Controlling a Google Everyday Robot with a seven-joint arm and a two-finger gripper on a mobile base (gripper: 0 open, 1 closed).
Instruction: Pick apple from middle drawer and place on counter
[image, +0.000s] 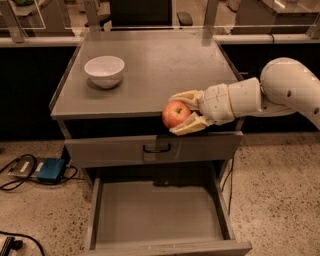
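Apple (175, 114), right side hidden, clasped in gripper (173, 114) at counter (160, 70) front edge.

One apple (176, 114) in tool (173, 114), one bowl (104, 70)
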